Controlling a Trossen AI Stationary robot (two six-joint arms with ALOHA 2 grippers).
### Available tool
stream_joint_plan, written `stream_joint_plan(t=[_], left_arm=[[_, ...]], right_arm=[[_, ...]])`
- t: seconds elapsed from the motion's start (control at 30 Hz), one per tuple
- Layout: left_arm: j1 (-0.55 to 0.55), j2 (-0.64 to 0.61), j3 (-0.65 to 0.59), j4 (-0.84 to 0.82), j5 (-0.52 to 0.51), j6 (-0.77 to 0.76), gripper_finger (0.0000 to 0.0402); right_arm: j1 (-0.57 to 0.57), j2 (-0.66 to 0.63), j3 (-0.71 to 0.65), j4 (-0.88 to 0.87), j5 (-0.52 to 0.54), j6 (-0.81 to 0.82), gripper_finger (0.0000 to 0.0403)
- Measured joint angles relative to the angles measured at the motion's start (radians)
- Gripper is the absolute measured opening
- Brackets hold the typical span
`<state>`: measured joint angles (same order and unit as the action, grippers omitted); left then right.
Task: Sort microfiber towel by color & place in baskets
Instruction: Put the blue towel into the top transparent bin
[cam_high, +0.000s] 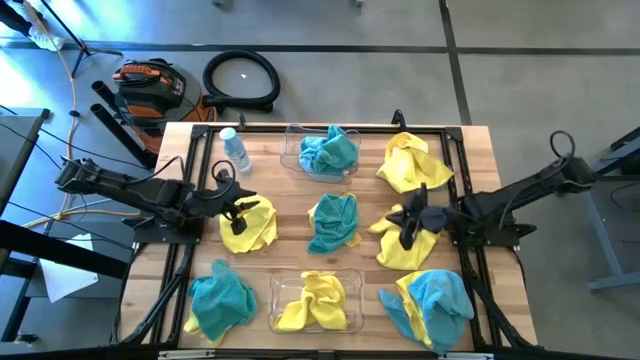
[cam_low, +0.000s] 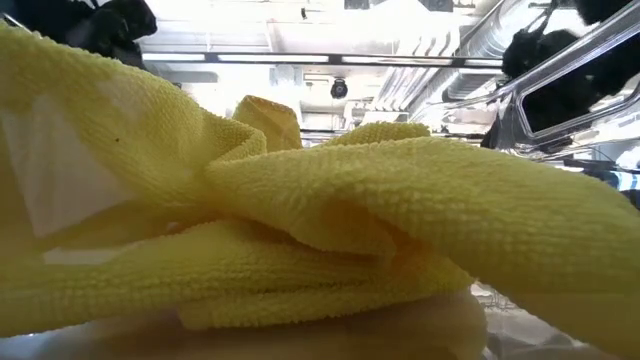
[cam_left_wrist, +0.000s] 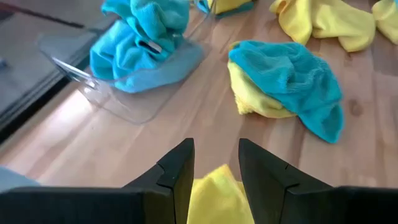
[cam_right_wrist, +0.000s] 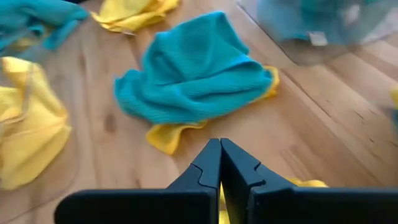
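My left gripper (cam_high: 238, 212) (cam_left_wrist: 215, 168) is at the table's left middle, part open above a yellow towel (cam_high: 250, 226). My right gripper (cam_high: 408, 228) (cam_right_wrist: 220, 163) is at the right middle, shut above another yellow towel (cam_high: 398, 245). The far basket (cam_high: 292, 152) holds a teal towel (cam_high: 328, 152) (cam_left_wrist: 140, 37). The near basket (cam_high: 282, 288) holds a yellow towel (cam_high: 315, 300), which fills the low view (cam_low: 320, 220). Between the grippers a teal towel (cam_high: 333, 222) (cam_left_wrist: 289, 78) (cam_right_wrist: 196, 74) lies over a yellow one. My left gripper is above the yellow towel (cam_left_wrist: 214, 186) with its two fingers apart, coming from above and slanting down. The towel lies on the table under the gripper. My right gripper comes from above, its fingers closed above the yellow towel (cam_right_wrist: 219, 205). The towel lies on the table below it.
Teal-over-yellow heaps lie at the near left (cam_high: 220, 300) and near right (cam_high: 432, 305). A yellow towel (cam_high: 412, 165) lies at the far right. A small clear water bottle (cam_high: 234, 150) stands at the far left. A dark frame rims the table.
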<state>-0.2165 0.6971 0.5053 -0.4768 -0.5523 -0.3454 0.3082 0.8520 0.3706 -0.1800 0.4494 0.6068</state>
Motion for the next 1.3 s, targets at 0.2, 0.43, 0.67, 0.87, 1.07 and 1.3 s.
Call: stream_joint_plan(t=[0.2,0.43,0.67,0.87,1.07,1.3], left_arm=[[-0.001,0.033,0.056,-0.048,0.083,-0.034,0.0115],[-0.044,0.145,0.209,-0.285,0.139,-0.197,0.0115],[-0.142,0.315,0.341,-0.421,0.22,-0.368,0.0115],[-0.264,0.458,0.449,-0.5,0.35,-0.551,0.0115],[-0.401,0.584,0.521,-0.505,0.468,-0.707,0.01],[-0.549,0.656,0.536,-0.506,0.55,-0.95,0.0088]], right_arm=[[0.163,-0.001,0.0,0.005,0.163,0.051,0.0],[0.244,-0.001,0.0,0.005,0.257,0.057,0.0],[0.252,-0.001,0.0,-0.01,0.293,0.059,0.0],[0.251,0.0,0.0,-0.012,0.292,0.059,0.0],[0.251,0.034,0.0,-0.021,0.29,0.069,0.0],[0.251,0.066,0.0,-0.023,0.28,0.078,0.0]])
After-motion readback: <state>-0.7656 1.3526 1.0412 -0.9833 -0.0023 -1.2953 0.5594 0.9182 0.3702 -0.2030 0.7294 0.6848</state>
